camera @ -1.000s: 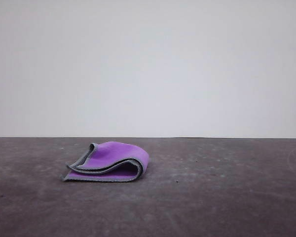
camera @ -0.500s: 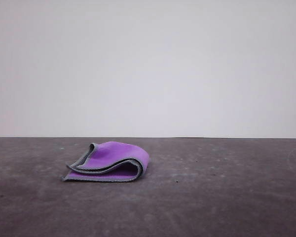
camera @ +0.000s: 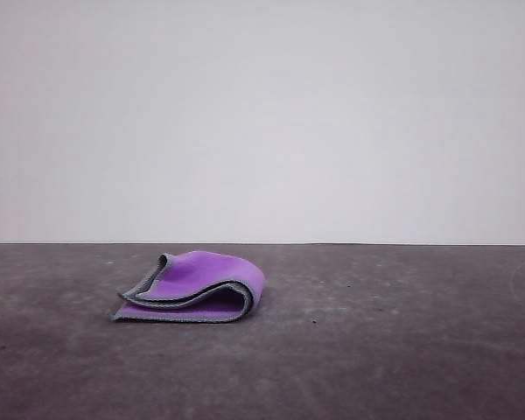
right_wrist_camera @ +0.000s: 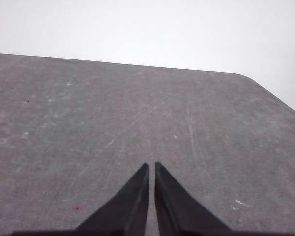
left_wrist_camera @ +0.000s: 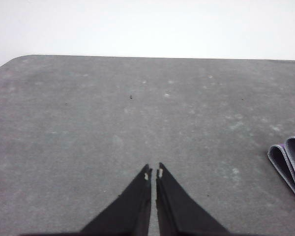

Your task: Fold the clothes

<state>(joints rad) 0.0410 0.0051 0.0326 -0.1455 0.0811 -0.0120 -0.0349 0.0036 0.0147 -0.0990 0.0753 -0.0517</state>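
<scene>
The cloth [camera: 195, 287] lies folded over on itself on the dark grey table [camera: 402, 350], left of centre in the front view, purple face outward with grey stitched edging along the layers (its folded edge shows in the left wrist view too). The left gripper [left_wrist_camera: 153, 172] hangs above bare tabletop near the cloth, touching nothing, its black fingers drawn nearly together with only a thin slit between them. The right gripper [right_wrist_camera: 152, 168] is likewise closed to a sliver over bare table, empty.

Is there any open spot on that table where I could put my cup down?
Plenty. The folded purple cloth lies left of centre on the dark table; everything to its right and the strip in front of it is bare. Both the left gripper and right gripper are shut above bare tabletop.
</scene>
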